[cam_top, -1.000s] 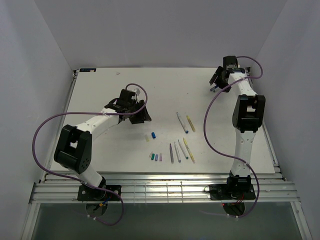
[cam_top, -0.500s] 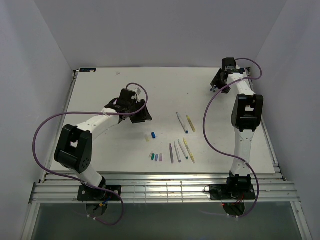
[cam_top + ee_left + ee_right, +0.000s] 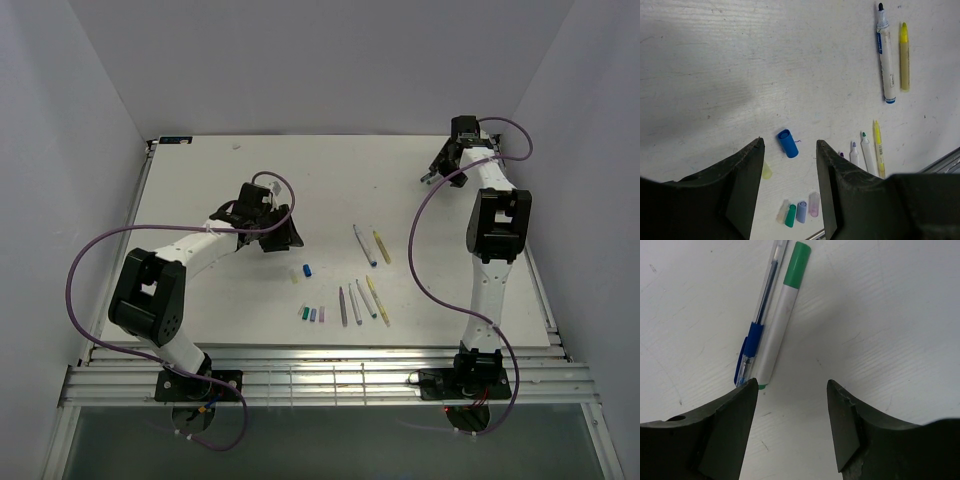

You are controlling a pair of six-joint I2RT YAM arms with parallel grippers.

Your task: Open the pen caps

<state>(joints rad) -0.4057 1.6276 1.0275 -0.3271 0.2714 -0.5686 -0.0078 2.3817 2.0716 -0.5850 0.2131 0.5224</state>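
Several uncapped pens lie mid-table: a blue-ended pen [image 3: 365,245] [image 3: 884,52], a yellow pen [image 3: 381,247] [image 3: 904,50], and a row of pens [image 3: 360,301] [image 3: 867,150]. Loose caps lie nearby: a blue cap [image 3: 306,270] [image 3: 787,143], a pale yellow cap [image 3: 294,277] [image 3: 767,171], a green cap [image 3: 303,313] [image 3: 790,216] and a purple cap [image 3: 321,313] [image 3: 814,204]. My left gripper [image 3: 280,236] [image 3: 789,150] is open and empty, above the blue cap. My right gripper [image 3: 433,176] [image 3: 792,382] is open and empty at the far right, just short of a green-capped white pen [image 3: 782,315].
A blue ballpoint pen [image 3: 760,320] lies against the green-capped pen. A whitish cap [image 3: 783,212] and a light-blue cap [image 3: 801,212] lie beside the green cap. White walls enclose the table [image 3: 200,200] on the left, back and right. A metal rail [image 3: 320,375] runs along the near edge.
The right wrist has shifted a little to the right at the far corner. The left arm has barely moved. Pens and caps lie as before.
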